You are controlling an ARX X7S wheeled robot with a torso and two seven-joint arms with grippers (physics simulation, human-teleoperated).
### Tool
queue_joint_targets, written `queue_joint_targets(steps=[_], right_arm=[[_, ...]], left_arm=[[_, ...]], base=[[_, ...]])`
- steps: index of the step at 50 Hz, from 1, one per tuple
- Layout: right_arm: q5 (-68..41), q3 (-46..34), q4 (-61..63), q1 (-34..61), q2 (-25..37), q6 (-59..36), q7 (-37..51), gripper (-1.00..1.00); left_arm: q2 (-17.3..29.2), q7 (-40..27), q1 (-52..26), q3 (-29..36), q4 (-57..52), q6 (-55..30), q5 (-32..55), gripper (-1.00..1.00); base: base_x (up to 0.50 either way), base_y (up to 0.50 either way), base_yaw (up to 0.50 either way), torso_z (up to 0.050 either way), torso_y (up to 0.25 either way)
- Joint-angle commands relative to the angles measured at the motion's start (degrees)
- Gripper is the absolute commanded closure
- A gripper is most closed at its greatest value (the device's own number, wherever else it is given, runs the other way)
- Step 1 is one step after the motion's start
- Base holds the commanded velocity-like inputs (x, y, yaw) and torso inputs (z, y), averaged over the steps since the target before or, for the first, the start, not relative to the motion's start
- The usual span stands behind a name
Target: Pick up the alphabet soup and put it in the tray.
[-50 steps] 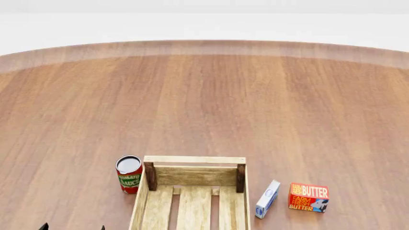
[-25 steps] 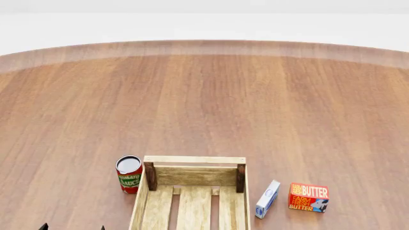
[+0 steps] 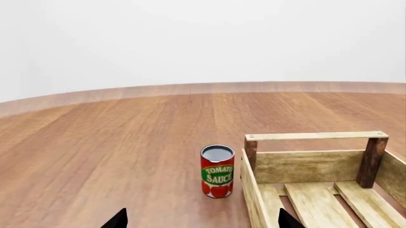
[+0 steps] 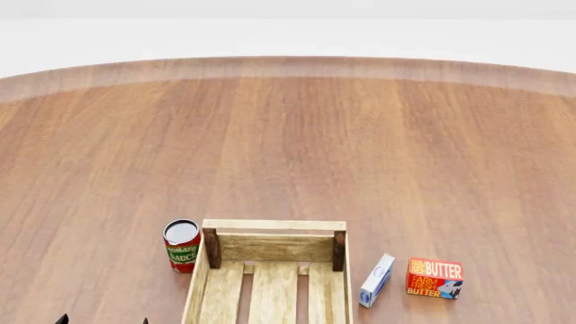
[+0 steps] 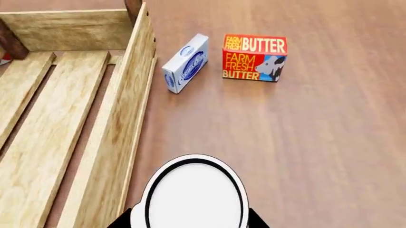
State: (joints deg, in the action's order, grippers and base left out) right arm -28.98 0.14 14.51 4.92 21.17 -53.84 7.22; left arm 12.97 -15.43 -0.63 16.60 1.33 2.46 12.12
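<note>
In the right wrist view a round silvery-white can top (image 5: 193,197), the alphabet soup seen from above, sits between the dark fingers of my right gripper (image 5: 190,222). The fingers hug both of its sides. Its label is hidden. The can is beside the long right wall of the light-wood tray (image 5: 127,118). The tray also shows in the head view (image 4: 274,225) and the left wrist view (image 3: 314,136), and it holds nothing. My left gripper (image 3: 201,221) is open and empty, low near the tray's left side; only its tips show in the head view (image 4: 102,320).
A red-and-green tomato sauce can (image 4: 182,246) stands upright against the tray's far left corner, ahead of the left gripper (image 3: 217,171). A blue-and-white box (image 5: 186,62) and a butter box (image 5: 254,57) lie right of the tray. The round wooden table stretches far behind.
</note>
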Motion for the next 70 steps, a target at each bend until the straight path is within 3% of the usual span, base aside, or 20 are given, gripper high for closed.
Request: queue_joint_targets(steps=[1, 22, 35, 57, 70], right_arm=[[-2.0, 0.5, 7.9, 0.8, 1.6, -6.0, 0.5, 1.0], [-13.0, 6.2, 25.2, 10.9, 2.2, -24.6, 5.4, 1.0], [-18.0, 6.0, 28.2, 18.3, 0.2, -31.9, 7.7, 1.0], [-18.1, -2.4, 23.0, 24.8, -2.8, -29.7, 9.0, 1.0], [-13.9, -10.1, 14.9, 27.3, -4.6, -22.2, 7.1, 1.0]], left_arm=[[0.2, -0.2, 0.0, 0.3, -0.1, 0.0, 0.3, -1.0], [0.7, -0.7, 0.2, 0.7, -0.7, 0.0, 0.8, -1.0], [1.0, -0.9, 0.3, 1.1, -0.9, 0.0, 1.0, -1.0], [1.3, -1.3, 0.0, 1.5, -0.5, 0.3, 1.3, -1.0], [1.5, -1.5, -0.3, 1.7, -0.2, 0.6, 1.7, -1.0]], base=[[0.0, 0.0, 0.0, 0.0, 0.0], [0.0, 0.0, 0.0, 0.0, 0.0], [0.0, 0.0, 0.0, 0.0, 0.001], [0.0, 0.0, 0.0, 0.0, 0.0], [0.0, 0.0, 0.0, 0.0, 0.001]])
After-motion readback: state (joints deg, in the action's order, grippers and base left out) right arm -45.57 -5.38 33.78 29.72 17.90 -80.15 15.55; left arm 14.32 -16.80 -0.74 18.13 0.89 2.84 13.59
